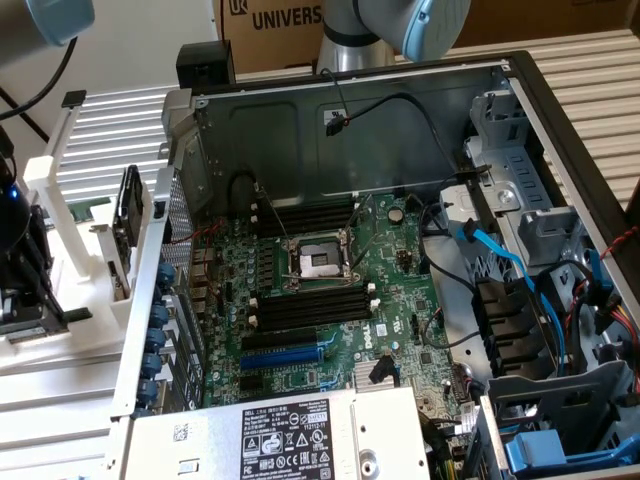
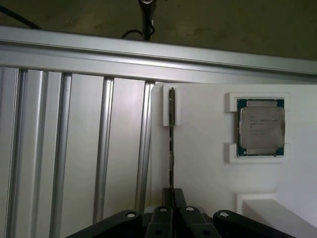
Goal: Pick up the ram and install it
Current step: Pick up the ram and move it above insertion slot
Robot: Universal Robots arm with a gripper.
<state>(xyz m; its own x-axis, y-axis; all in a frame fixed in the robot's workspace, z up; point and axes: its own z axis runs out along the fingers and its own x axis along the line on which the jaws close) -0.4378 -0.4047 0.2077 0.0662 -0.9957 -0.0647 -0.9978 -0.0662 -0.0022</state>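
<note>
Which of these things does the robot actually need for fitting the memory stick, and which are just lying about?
Needed: the ram, standing in the white holder; the gripper closed on it; the motherboard's memory slots.
Lying about: processor chip; power supply; cardboard box.

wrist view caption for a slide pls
Gripper pinching the ram edge-on in its white holder, processor chip beside it

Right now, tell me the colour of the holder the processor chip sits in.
The holder is white, best seen in the wrist view.
</note>
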